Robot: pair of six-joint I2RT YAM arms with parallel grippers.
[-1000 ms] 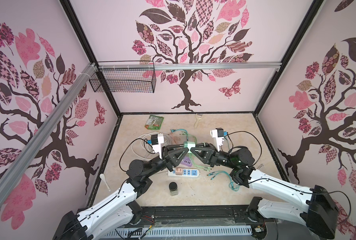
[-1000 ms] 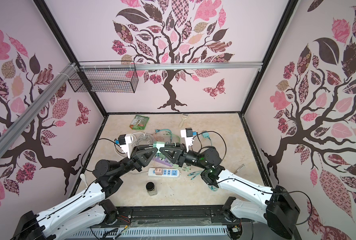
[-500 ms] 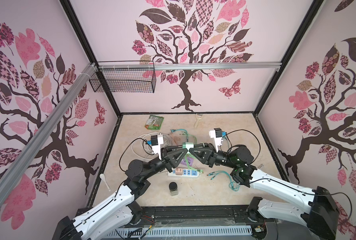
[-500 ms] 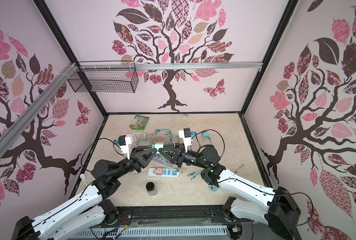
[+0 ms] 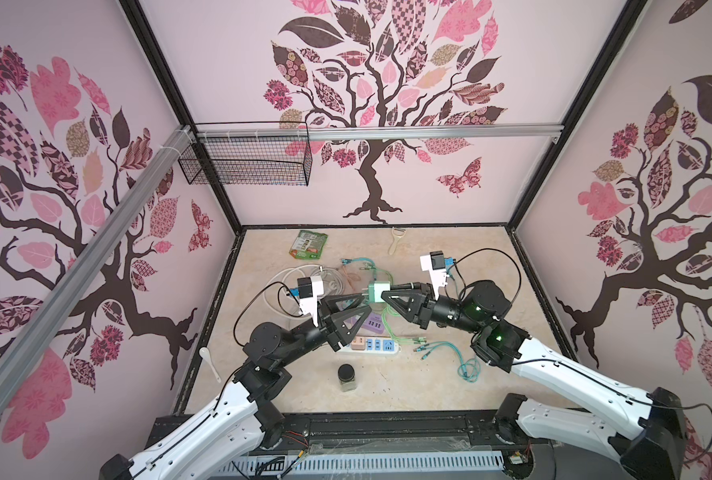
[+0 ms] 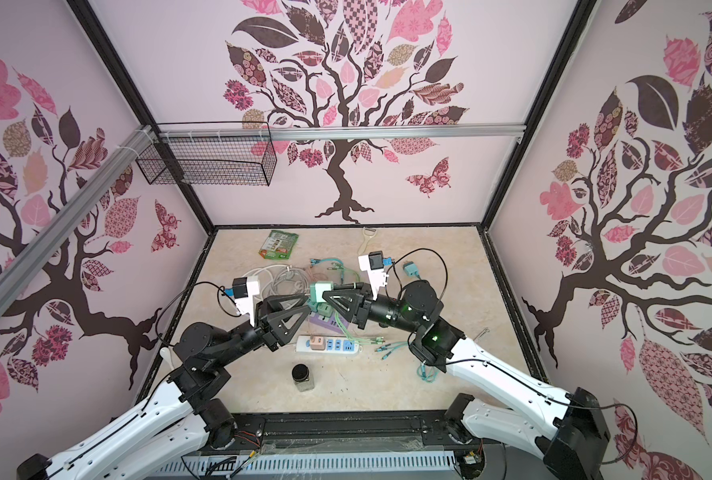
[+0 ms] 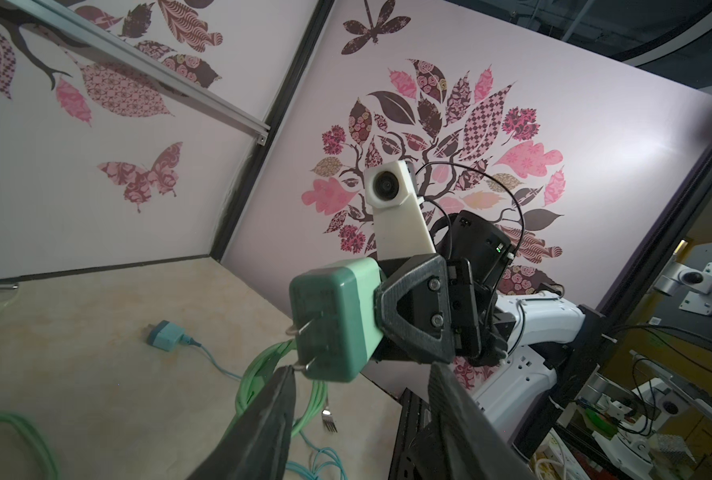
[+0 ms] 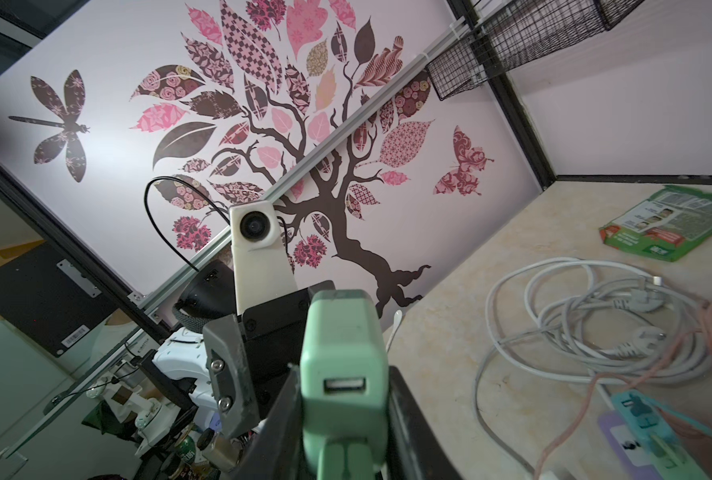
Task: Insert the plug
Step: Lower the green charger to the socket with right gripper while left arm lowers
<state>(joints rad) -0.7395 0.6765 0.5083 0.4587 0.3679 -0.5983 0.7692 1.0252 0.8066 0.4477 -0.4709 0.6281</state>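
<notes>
My right end effector (image 5: 386, 294) is pinching the plug (image 5: 376, 291), a mint-green block, by its sides. It holds it in the air over the middle of the surface (image 5: 421, 386), above two strips. The plug has two prongs (image 7: 304, 328), which face my left end effector (image 7: 358, 376), and two USB ports (image 8: 344, 384) on the opposite face. There is moulded lettering on the pronged face, too fine for me to read. My left end effector is spread, with a finger (image 7: 275, 415) off to each side, clear of the plug's body. The lower prong sits right at one fingertip, and I cannot tell whether they touch. Below lie one purple strip (image 5: 374, 322) and, nearer the front edge, one white strip (image 5: 371, 345) carrying a tan block and some blue sockets. Around them are one white cord coil (image 5: 292, 276), loose green and teal leads (image 5: 441, 347) and one second teal plug (image 6: 410, 269). There are also one jar (image 5: 347, 376), one spoon (image 5: 209, 363), one peeler (image 5: 395, 242), one fork (image 7: 328, 420) and one green pouch (image 5: 310, 243) whose print I cannot read. Bare surface runs along the right wall and along the front edge beside the jar. The held plug is well off every wall.
</notes>
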